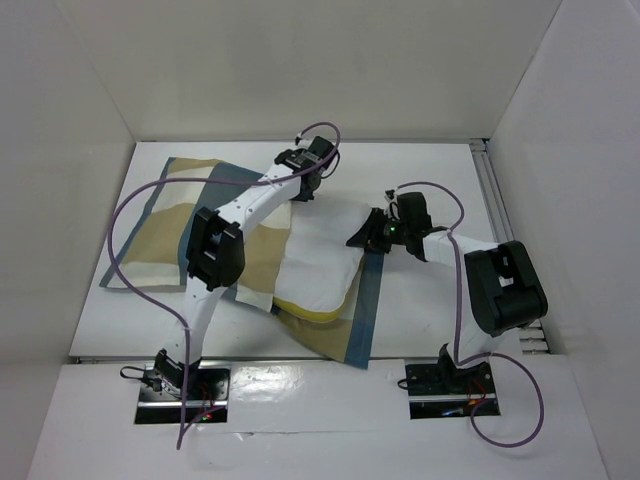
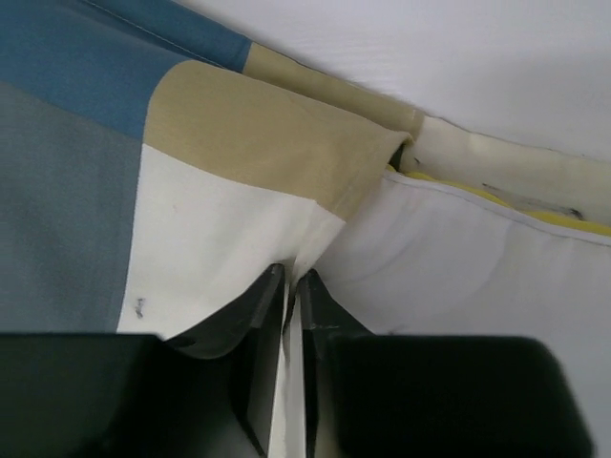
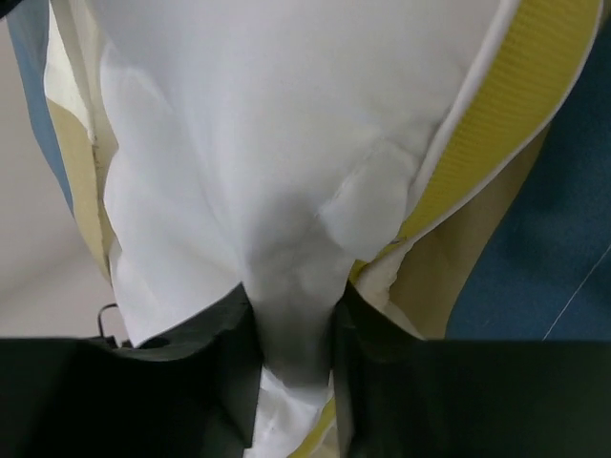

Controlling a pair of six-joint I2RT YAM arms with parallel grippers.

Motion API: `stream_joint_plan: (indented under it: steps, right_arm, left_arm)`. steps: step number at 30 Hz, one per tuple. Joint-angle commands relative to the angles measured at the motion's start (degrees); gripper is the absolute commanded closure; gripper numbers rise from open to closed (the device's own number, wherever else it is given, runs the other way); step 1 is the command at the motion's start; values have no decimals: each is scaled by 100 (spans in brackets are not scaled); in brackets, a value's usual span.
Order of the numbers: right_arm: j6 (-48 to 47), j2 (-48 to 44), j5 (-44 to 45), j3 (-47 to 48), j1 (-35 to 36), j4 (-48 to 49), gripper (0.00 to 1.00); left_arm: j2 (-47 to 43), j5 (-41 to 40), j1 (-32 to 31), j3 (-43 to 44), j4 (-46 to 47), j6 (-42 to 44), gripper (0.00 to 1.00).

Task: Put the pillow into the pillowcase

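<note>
The pillowcase [image 1: 170, 225], in blue, tan and cream blocks, lies spread over the left and middle of the table. The white pillow [image 1: 315, 265] with its yellow band lies on its right part, one end under the cloth. My left gripper [image 1: 303, 188] is at the pillow's far edge. In the left wrist view it [image 2: 292, 279] is shut on a thin cream fold of the pillowcase [image 2: 220, 153], right beside the pillow [image 2: 458, 267]. My right gripper [image 1: 368, 236] is at the pillow's right side. It [image 3: 294, 305] is closing on a bunched-up part of the pillow [image 3: 267, 143], with blue pillowcase [image 3: 544, 239] to the right.
White walls close in the table on three sides. A metal rail [image 1: 497, 200] runs along the right edge. Purple cables loop over both arms, one [image 1: 135, 200] arching above the pillowcase. Bare tabletop [image 1: 430, 310] lies beside the right arm.
</note>
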Motion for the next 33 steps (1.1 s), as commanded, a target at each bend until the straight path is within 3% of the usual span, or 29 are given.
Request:
stream_joint_plan:
  steps: [1, 3, 5, 7, 11, 14, 18, 22, 24, 26, 29, 33]
  right_arm:
    - [-228, -7, 53, -100, -33, 134, 70]
    - [-229, -7, 53, -100, -33, 82, 79]
    - [-290, -7, 0, -100, -33, 81, 89]
    - [-290, 46, -52, -100, -33, 134, 100]
    - [-422, 274, -53, 416, -33, 144, 100]
    - [-537, 424, -465, 1497, 28, -234, 100]
    - [-589, -556, -589, 2202, 353, -788, 100]
    - [-327, -1612, -125, 1810, 871, -850, 100]
    - [-107, -1668, -62, 1405, 1030, -352, 100]
    - [183, -1274, -62, 728, 1241, 541, 100]
    - [421, -317, -228, 462, 1575, 1597, 100]
    - [421, -41, -361, 629, 1637, 1602, 100]
  left_arm:
    - [-210, -298, 203, 63, 7, -3, 77]
    - [-210, -298, 256, 63, 7, -3, 82]
    - [-210, -246, 256, 63, 7, -3, 100]
    - [-262, -71, 256, 63, 7, -56, 100]
    - [-805, 385, 126, -277, 181, 171, 100]
    - [-1534, 964, -138, -962, 890, 760, 100]
    - [-2669, 2222, -331, -756, 904, 684, 100]
    - [-3724, 3137, -780, -904, 1236, 174, 100]
    - [-3726, 3418, -781, -904, 1237, 15, 100]
    - [-3377, 3481, -781, -904, 1403, -56, 100]
    - [-2788, 3980, -833, -851, 1343, -223, 100]
    - [-2880, 3825, -886, -1263, 1281, -416, 100]
